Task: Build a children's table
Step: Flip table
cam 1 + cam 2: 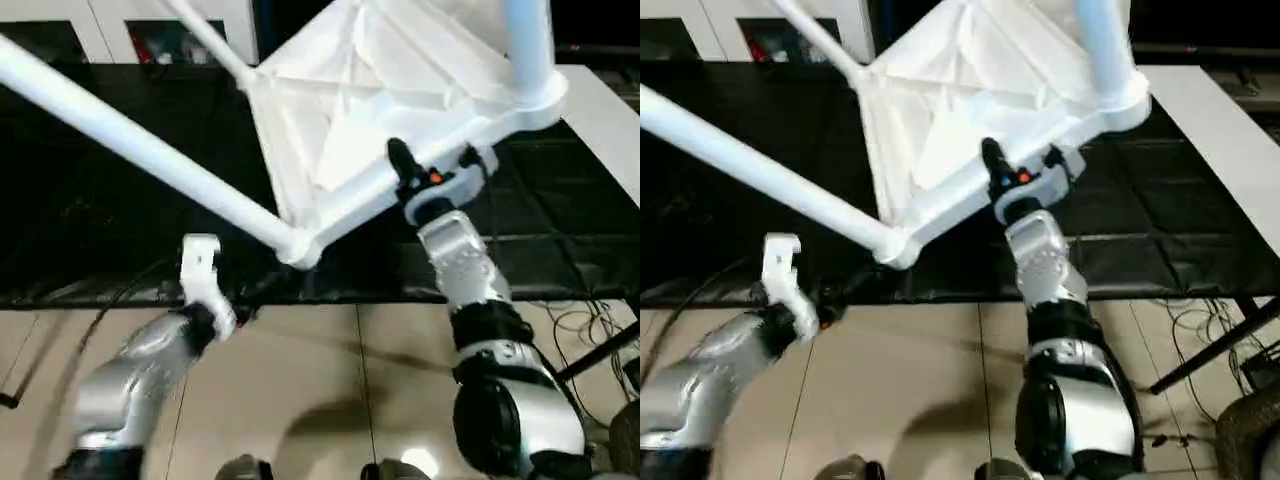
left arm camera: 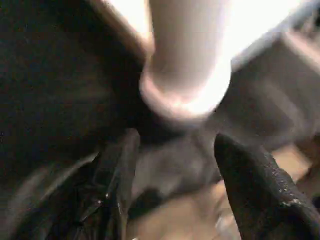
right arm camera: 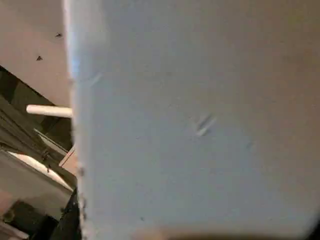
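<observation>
At far left, a long white leg [image 1: 130, 140] is seen running diagonally down to a round corner socket [image 1: 298, 246] of the table top [image 1: 350, 110], into which it appears already seated. A second leg [image 1: 205, 35] is visible above it, rising from the far left corner of the top.

Below the seated leg, the left gripper [image 1: 203, 255] is held apart from the table over the front edge of the black mat [image 1: 90, 230], with the tiled floor [image 1: 320, 370] beneath. In the left wrist view its two black fingers [image 2: 250, 180] are shown spread, nothing lying between them, and the collared end of the leg [image 2: 185, 95] is seen just ahead.

At centre, the top is tilted up with its X-ribbed underside facing the camera. Its lower rim is gripped by the right gripper [image 1: 432, 172], whose jaws are closed on that rim; the white surface is seen close in the right wrist view.

At right, a third leg [image 1: 528, 45] is shown standing in the right corner socket [image 1: 530, 100].

Three legs are thus judged to be fitted. The fourth corner lies outside the head views, so it cannot be told whether a leg remains to be mounted; setting the table upright is judged still to be done.
</observation>
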Tool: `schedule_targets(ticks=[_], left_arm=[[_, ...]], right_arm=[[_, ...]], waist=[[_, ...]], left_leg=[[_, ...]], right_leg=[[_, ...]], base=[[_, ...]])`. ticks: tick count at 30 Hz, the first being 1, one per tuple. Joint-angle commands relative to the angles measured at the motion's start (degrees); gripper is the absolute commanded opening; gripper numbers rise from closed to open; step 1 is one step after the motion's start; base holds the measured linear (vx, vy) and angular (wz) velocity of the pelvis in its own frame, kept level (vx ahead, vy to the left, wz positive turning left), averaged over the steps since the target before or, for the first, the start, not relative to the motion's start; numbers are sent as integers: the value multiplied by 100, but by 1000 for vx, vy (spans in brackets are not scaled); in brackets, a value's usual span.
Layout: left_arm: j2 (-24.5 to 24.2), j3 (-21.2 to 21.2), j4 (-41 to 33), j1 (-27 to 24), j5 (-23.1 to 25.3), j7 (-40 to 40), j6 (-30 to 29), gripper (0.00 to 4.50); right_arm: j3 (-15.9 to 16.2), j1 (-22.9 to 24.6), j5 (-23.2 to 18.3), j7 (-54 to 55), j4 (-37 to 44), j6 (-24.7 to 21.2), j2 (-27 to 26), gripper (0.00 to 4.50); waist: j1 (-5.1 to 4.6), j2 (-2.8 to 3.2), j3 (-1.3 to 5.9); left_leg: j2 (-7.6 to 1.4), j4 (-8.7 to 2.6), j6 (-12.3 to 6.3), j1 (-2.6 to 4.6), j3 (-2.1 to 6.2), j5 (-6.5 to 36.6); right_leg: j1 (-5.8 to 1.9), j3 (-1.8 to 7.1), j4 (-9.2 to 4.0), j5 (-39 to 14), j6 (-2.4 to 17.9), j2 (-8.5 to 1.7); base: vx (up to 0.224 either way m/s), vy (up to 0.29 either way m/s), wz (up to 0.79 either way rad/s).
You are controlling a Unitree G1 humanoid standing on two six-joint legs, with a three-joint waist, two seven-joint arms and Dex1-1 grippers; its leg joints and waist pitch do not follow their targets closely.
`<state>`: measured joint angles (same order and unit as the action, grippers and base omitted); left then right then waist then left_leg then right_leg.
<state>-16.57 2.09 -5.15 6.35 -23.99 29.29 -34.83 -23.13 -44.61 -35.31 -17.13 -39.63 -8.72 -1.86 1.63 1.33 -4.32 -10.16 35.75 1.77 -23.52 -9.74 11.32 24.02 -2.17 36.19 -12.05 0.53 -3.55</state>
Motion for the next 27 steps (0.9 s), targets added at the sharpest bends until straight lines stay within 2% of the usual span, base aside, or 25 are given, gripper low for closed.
schedule_targets(ticks=[1,2,4,5,6,9,10,12,16,17,19,23,24,25,26,27], left_arm=[[-126,-155,-293,-48,150,285,181,272],[-365,-256,-622,-111,132,547,257,272],[-568,-346,-897,-136,96,755,234,272],[-695,-407,-1030,-145,108,844,210,290],[-923,-503,-1259,-132,148,989,192,301],[-1135,-568,-1575,-22,104,1172,180,319],[-1199,-574,-1709,56,54,1238,157,319],[-1280,-564,-1884,199,6,1330,154,349],[-1427,-575,-2031,662,146,1336,301,363],[-1494,-619,-2053,838,263,1343,387,378],[-1576,-673,-2116,1199,439,1355,519,390],[-1681,-704,-2228,1738,636,1330,583,425],[-1704,-711,-2270,1933,650,1341,565,437],[-1707,-711,-2278,1984,657,1340,569,444],[-1702,-719,-2319,2237,643,1335,608,448],[-1688,-728,-2336,2376,642,1333,651,450]], right_arm=[[13,-178,88,36,755,228,247,199],[141,-124,363,248,934,142,408,199],[248,-94,588,453,1072,21,534,199],[290,-91,712,618,1123,-72,603,199],[366,-84,902,847,1278,-247,744,199],[432,-110,1108,1136,1457,-502,935,199],[475,-124,1198,1224,1515,-616,1018,199],[581,-132,1319,1352,1629,-827,1159,199],[890,-123,1571,1509,1849,-1544,1469,199],[990,-134,1719,1566,1872,-1661,1554,199],[1148,-180,1960,1665,1890,-1885,1695,199],[1401,-307,2085,1530,1896,-2268,1870,199],[1485,-373,2107,1493,1877,-2376,1930,199],[1498,-392,2110,1491,1868,-2395,1941,199],[1533,-484,2090,1502,1813,-2516,1979,198],[1543,-534,2087,1508,1775,-2569,1993,198]], waist=[[-24,44,496],[-2,34,482],[24,42,469],[31,36,463],[16,30,430],[-6,17,403],[-6,11,407],[-18,-5,417],[-24,-21,412],[-43,-57,398],[-51,-48,397],[-69,-49,398],[-81,-74,393],[-77,-70,391],[-92,-101,405],[-81,-97,414]], left_leg=[[-257,-320,-841,232,22,-588],[-262,-333,-767,234,18,-527],[-259,-351,-640,253,13,-436],[-252,-357,-587,256,13,-409],[-236,-384,-435,243,2,-200],[-216,-419,-134,259,-9,205],[-213,-421,-83,263,-12,253],[-197,-423,37,251,-14,343],[-179,-430,138,247,-8,498],[-174,-438,185,221,-6,570],[-170,-433,250,223,-3,661],[-170,-425,411,234,3,921],[-173,-426,436,225,-1,970],[-171,-422,452,235,-3,1015],[-167,-417,467,220,-3,1012],[-169,-414,473,231,-1,1010]], right_leg=[[-330,182,-233,861,1588,-324],[-326,181,-243,765,1581,-321],[-311,181,-245,624,1530,-306],[-313,179,-247,585,1499,-296],[-319,187,-267,395,1426,-297],[-333,211,-310,-4,1274,-293],[-338,216,-315,-44,1249,-295],[-344,225,-319,-77,1178,-286],[-348,228,-343,-331,1044,-269],[-350,225,-370,-518,982,-263],[-339,232,-390,-770,906,-271],[-306,237,-419,-1217,793,-273],[-299,238,-427,-1279,780,-273],[-287,239,-434,-1339,770,-271],[-304,239,-429,-1350,760,-269],[-297,239,-425,-1359,754,-268]], base=[[0,0,0],[0,0,0],[0,0,0],[0,0,0],[0,0,0],[0,0,0],[0,0,0],[0,0,0],[0,0,0],[0,0,0],[0,0,0],[0,0,0],[0,0,0],[0,0,0],[0,0,0],[0,0,0]])
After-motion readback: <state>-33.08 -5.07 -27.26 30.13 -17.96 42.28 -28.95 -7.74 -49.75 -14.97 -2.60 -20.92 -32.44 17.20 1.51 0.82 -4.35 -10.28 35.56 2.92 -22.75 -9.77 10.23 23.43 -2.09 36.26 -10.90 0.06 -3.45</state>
